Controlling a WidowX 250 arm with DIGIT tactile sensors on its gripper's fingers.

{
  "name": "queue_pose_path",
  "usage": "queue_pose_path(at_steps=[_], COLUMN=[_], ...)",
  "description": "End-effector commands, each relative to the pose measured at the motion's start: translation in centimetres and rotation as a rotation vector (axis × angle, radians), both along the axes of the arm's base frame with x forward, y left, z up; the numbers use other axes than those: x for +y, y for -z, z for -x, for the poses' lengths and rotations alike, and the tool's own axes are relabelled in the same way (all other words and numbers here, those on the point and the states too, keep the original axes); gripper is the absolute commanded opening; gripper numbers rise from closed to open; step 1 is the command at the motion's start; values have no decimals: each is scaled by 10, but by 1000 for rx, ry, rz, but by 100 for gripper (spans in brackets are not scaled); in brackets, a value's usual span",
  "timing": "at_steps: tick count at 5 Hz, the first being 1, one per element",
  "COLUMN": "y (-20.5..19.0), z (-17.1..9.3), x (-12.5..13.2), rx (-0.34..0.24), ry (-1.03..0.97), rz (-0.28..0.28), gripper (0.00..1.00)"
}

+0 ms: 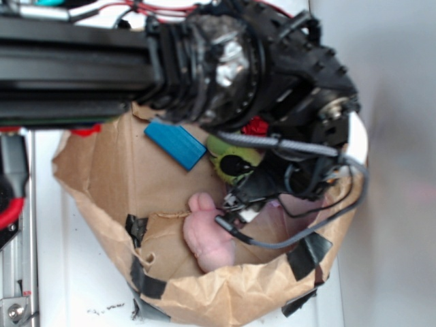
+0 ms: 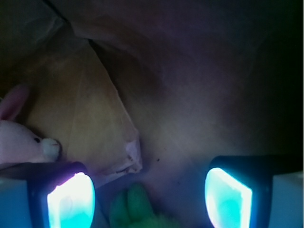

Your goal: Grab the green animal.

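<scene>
The green animal [image 1: 230, 161] lies inside the brown paper-lined container, partly under my arm; its olive head and lime fuzz show. In the wrist view only its two green feet [image 2: 132, 208] poke up at the bottom edge, between my glowing cyan fingers [image 2: 71, 202]. My gripper [image 2: 149, 199] is open, its jaws wide apart on either side of the feet and touching neither. In the exterior view the gripper [image 1: 253, 194] is lowered into the container just right of the animal, its fingers mostly hidden by the wrist and cables.
A pink plush [image 1: 208, 235] lies in front of the green animal and shows again as the pink plush [image 2: 21, 140] at the wrist view's left. A blue block [image 1: 175, 144] and a red fabric piece [image 1: 256, 126] lie nearby. Crumpled paper walls [image 1: 102, 177] ring everything.
</scene>
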State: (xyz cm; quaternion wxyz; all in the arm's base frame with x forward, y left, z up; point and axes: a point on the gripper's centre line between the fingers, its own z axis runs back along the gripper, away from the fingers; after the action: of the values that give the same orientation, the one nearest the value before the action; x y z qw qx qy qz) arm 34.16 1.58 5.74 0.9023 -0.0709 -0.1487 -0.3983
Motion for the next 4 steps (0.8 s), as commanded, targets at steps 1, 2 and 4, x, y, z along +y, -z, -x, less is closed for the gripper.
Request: queue_pose_path(at_steps=[1,2,4], y=[-13,-16,-22], z=[-8,-18,-8], x=[14,15,16], rx=[-75,-67,-75], ry=[13,30,76], rz=[-74,-53,-16], gripper=[100,100,100])
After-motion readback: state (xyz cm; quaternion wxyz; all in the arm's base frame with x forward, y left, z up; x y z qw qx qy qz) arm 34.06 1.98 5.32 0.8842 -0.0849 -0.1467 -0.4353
